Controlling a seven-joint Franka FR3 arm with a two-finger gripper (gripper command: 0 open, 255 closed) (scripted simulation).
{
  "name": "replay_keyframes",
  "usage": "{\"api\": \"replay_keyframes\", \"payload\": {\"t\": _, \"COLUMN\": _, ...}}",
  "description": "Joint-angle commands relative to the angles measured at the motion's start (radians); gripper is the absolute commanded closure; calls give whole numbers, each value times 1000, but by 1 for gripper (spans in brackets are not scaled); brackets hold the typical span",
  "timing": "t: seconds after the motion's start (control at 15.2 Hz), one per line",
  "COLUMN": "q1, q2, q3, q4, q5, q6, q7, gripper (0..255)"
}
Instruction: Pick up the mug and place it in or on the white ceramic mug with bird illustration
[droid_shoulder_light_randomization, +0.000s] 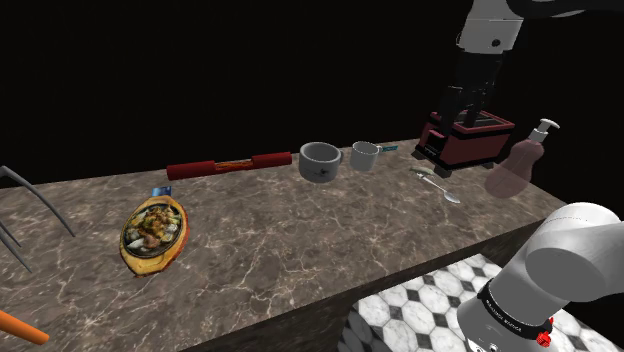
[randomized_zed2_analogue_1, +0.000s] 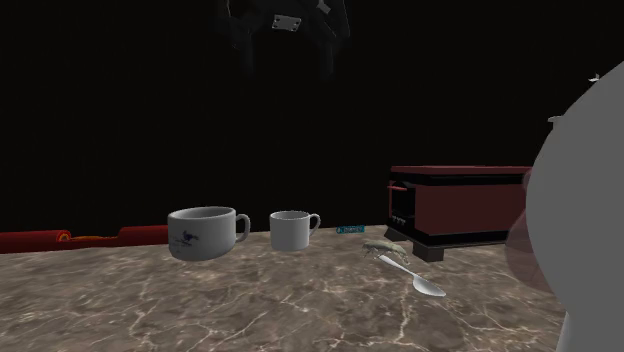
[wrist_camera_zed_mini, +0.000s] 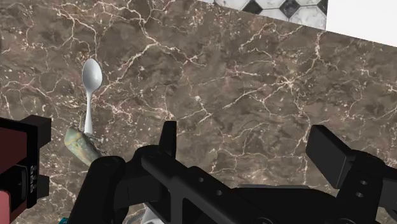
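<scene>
**Gripper hangs open over marble counter; 2 mugs stand side by side**

A brown marble counter (droid_shoulder_light_randomization: 300, 235), veined in white, runs in front of a black area. Black-and-white checkered floor tiles (droid_shoulder_light_randomization: 432, 298) show below its near edge, beside the white arm. The black gripper (wrist_camera_zed_mini: 243, 127) hangs above the counter, its 2 fingers spread apart and clasping nothing. The counter carries 2 mugs, 1 spoon (droid_shoulder_light_randomization: 440, 186), 1 dark red box-shaped appliance (droid_shoulder_light_randomization: 470, 140), 1 pink pump bottle (droid_shoulder_light_randomization: 520, 165), 1 red rolling pin (droid_shoulder_light_randomization: 228, 165) and 1 orange dish of food (droid_shoulder_light_randomization: 153, 235). The small plain mug (droid_shoulder_light_randomization: 364, 155) stands upright near the far edge, just beside the wider mug (droid_shoulder_light_randomization: 320, 161) with a small dark drawing, on the shoulder view's right of it. Writing on 1 small teal tag (randomized_zed2_analogue_1: 350, 229) between the plain mug and the appliance is too small to read.
</scene>
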Motion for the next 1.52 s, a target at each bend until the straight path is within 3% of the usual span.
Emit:
{"api": "replay_keyframes", "payload": {"t": 0.0, "q1": 0, "q2": 0, "q3": 0, "q4": 0, "q5": 0, "q6": 0, "q7": 0, "gripper": 0}}
{"api": "replay_keyframes", "payload": {"t": 0.73, "q1": -21, "q2": 331, "q3": -41, "q4": 26, "q5": -29, "q6": 321, "q7": -38, "gripper": 0}}
{"api": "replay_keyframes", "payload": {"t": 1.45, "q1": -38, "q2": 724, "q3": -72, "q4": 218, "q5": -31, "q6": 538, "q7": -75, "gripper": 0}}
